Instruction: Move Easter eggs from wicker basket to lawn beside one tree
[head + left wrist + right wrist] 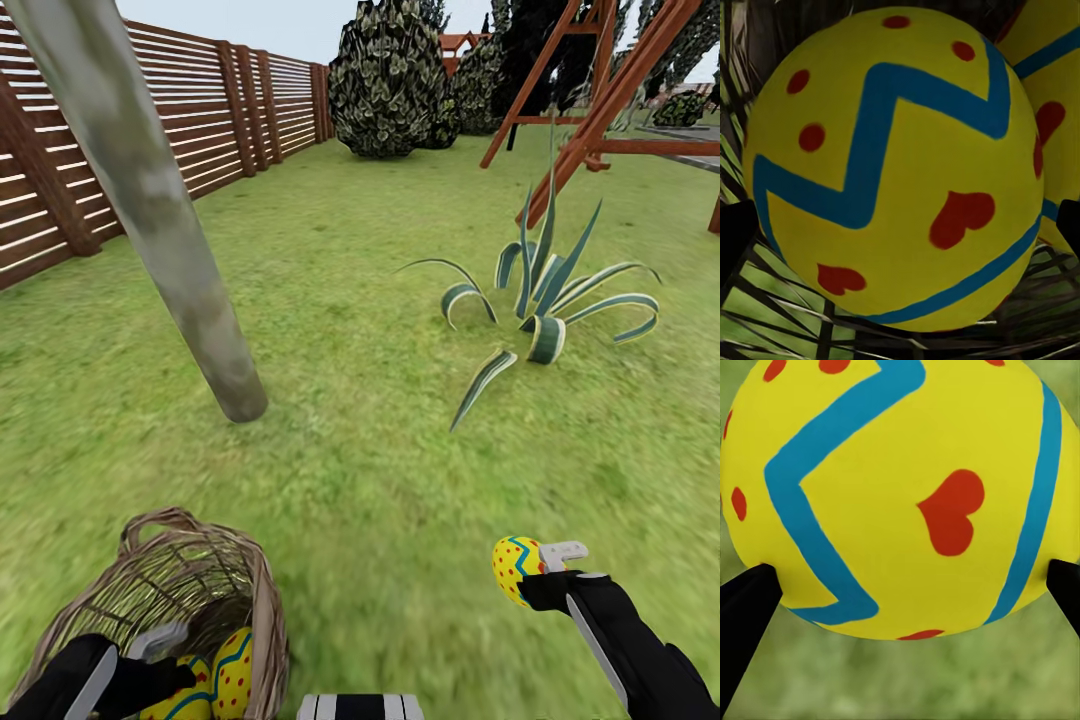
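From the head camera, your right gripper [530,578] stood out over the lawn [380,480] at the near right, clenched on one Easter egg [514,568], which stuck out to the left of the fingers, clear of the grass. The wicker basket [262,610] sat at the near left, its near edge cut off by the frame. Your left gripper [150,660] reached down into it, and two more eggs [222,678] lay in the basket just right of that arm. Beyond the basket, the pale mottled trunk of the tree [160,210] met the grass; its crown was out of frame. A striped spiky plant [545,300] grew further right, with the slatted fence [200,110] far left and the swing frame [610,90] far right.

In the left wrist camera, an egg in the basket [896,172] lay between the two dark fingertips [735,240], with a second egg [1050,97] behind it and wicker weave below. The tips sat at the egg's sides, but you could not tell whether they pressed it or stood just off it.

In the right wrist camera, the held egg [900,495] was pinched between both black fingertips [746,615], touching at each side, with blurred grass behind.
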`<state>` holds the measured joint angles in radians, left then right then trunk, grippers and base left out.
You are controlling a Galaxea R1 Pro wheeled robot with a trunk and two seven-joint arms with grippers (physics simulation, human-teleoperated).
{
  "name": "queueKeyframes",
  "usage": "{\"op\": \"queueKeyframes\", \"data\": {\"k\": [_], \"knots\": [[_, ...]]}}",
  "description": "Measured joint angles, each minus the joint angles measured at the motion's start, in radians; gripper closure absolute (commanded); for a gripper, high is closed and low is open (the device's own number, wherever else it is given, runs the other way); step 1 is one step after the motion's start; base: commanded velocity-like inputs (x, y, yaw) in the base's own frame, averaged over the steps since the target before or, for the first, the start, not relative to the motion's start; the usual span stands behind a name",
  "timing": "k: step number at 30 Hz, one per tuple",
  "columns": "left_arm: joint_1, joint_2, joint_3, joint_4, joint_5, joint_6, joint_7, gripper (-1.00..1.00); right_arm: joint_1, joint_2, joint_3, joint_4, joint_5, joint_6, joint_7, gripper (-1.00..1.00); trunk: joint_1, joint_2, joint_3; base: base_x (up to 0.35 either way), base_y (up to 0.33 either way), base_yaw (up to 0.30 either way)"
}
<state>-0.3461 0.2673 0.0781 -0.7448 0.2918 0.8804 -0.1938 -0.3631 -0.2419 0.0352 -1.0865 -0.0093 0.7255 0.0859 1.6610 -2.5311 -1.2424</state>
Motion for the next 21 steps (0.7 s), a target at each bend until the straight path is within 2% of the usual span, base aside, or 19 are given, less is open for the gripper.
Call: {"op": "queueKeyframes", "data": {"k": [5, 20, 21], "knots": [[0.000, 0.001, 0.000, -0.001, 0.001, 0.000, -0.001, -1.00, 0.000, 0.002, 0.000, 0.000, -0.001, 0.000, 0.000, 1.00, 0.002, -0.001, -0.019, 0.000, 0.000, 0.000], [0.000, 0.000, 0.001, -0.002, 0.002, -0.001, -0.001, -1.00, 0.000, 0.002, 0.000, 0.000, -0.001, 0.000, 0.000, 1.00, 0.003, -0.002, -0.027, 0.000, 0.000, 0.000], [0.000, 0.000, 0.001, -0.002, 0.002, -0.001, -0.001, 1.00, 0.000, 0.002, 0.000, 0.000, 0.000, 0.000, 0.000, 1.00, 0.003, -0.002, -0.027, 0.000, 0.000, 0.000]]}}
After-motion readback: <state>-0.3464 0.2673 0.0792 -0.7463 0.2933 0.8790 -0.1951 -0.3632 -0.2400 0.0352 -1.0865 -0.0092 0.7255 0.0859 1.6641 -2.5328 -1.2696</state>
